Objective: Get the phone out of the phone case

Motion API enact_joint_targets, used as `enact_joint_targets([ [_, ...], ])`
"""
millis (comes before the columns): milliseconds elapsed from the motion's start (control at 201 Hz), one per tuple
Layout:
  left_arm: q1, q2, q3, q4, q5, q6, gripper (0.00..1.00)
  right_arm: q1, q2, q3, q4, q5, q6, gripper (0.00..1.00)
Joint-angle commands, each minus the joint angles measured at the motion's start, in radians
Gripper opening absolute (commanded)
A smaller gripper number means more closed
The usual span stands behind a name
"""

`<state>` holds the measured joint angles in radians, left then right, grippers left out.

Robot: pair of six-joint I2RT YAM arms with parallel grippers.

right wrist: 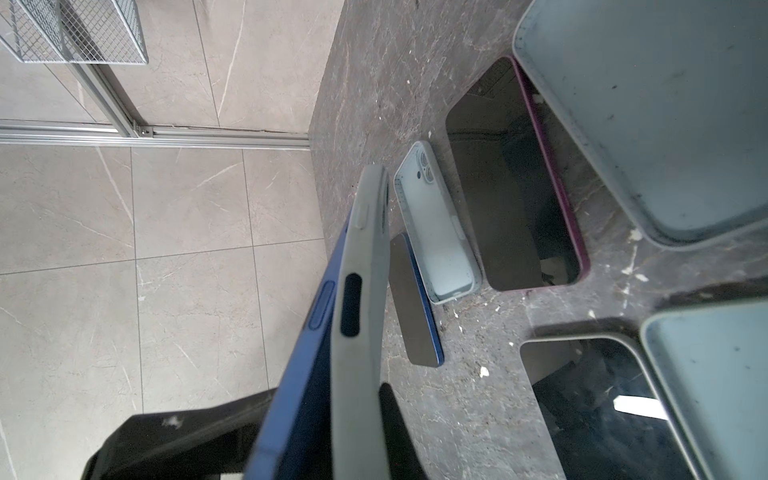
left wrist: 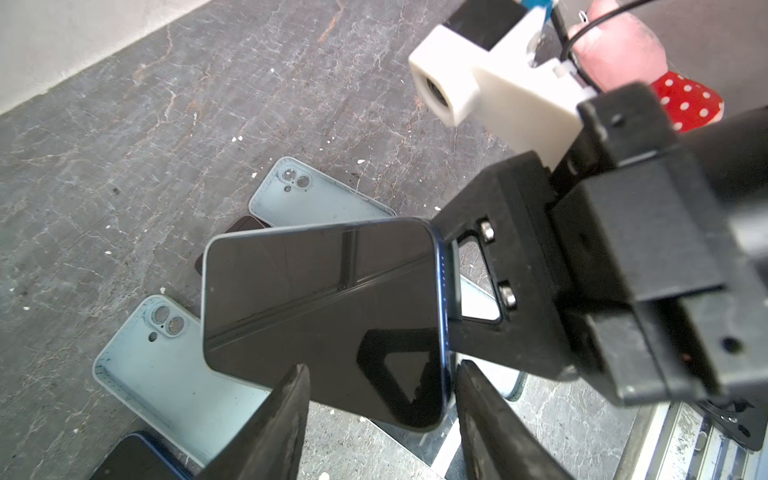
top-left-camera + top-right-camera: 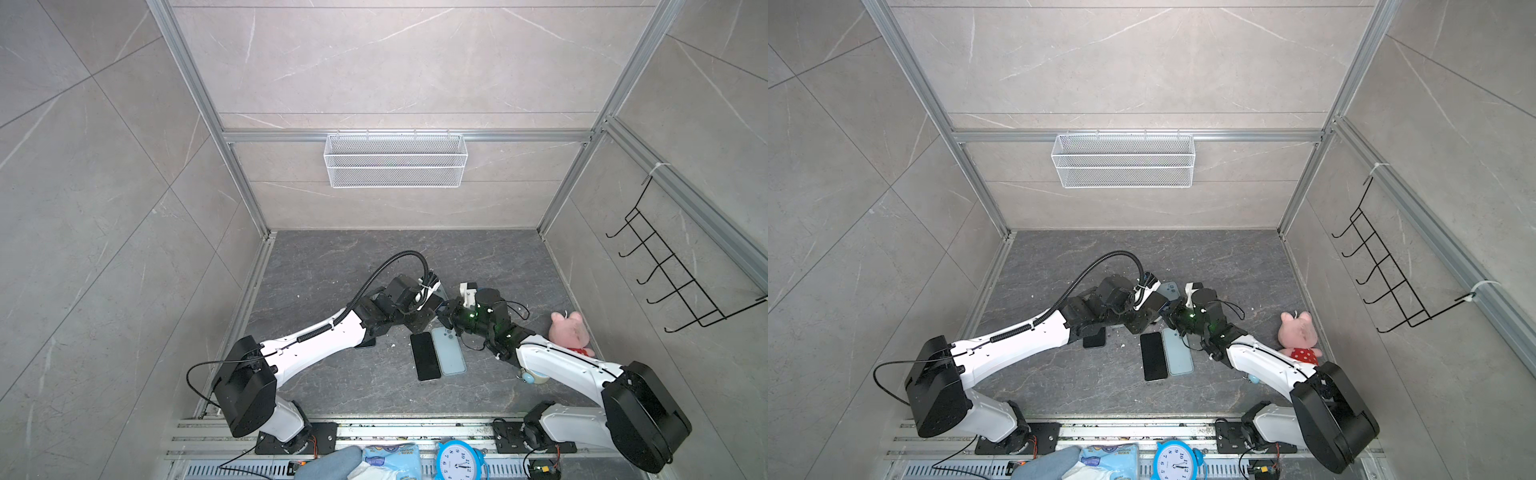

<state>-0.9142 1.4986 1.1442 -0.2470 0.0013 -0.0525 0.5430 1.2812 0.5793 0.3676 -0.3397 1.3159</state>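
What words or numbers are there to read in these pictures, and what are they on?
"10": on the dial of the blue clock, in both top views.
"12": same dial; its other numerals are too small to read.
Printing on the blue and white packet: too blurred to read.
No writing shows on the blue phone or the grey case.

I am working in a robot lab cell, not a lived-in room. An aluminium frame (image 3: 291, 136) boxes it in, with tile-look panels (image 3: 395, 62) as walls and a stone-look slab (image 3: 332, 257) as floor. The left arm (image 3: 316, 336) and right arm (image 3: 561, 361) stand on a slotted rail (image 3: 395, 432). A basket (image 3: 395, 160) and hook rack (image 3: 681, 257) hang from the frame. Loose props lie about: a plush pig (image 3: 569, 332), a clock (image 3: 457, 459), spare phones (image 3: 424, 355) and cases (image 3: 449, 351).
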Motion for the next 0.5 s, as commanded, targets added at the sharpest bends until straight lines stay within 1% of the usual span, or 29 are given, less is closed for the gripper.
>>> enact_joint_targets([
  [0,0.005,-0.036,-0.010,0.039,-0.002,0.021,0.58,0.005,-0.009,-0.009,0.071,-0.012,-0.001,0.00],
  [274,0.006,0.001,-0.004,0.038,-0.007,0.022,0.57,0.006,-0.019,-0.010,0.073,-0.013,0.001,0.00],
  [349,0.003,0.012,-0.003,0.034,-0.066,0.022,0.56,0.008,-0.020,-0.011,0.077,-0.013,0.004,0.00],
  [423,-0.001,0.022,0.005,0.029,-0.155,0.027,0.52,0.015,-0.022,-0.012,0.077,-0.010,0.009,0.00],
  [493,-0.023,0.040,0.013,0.027,-0.253,0.040,0.47,0.018,-0.027,-0.017,0.084,-0.004,0.020,0.00],
])
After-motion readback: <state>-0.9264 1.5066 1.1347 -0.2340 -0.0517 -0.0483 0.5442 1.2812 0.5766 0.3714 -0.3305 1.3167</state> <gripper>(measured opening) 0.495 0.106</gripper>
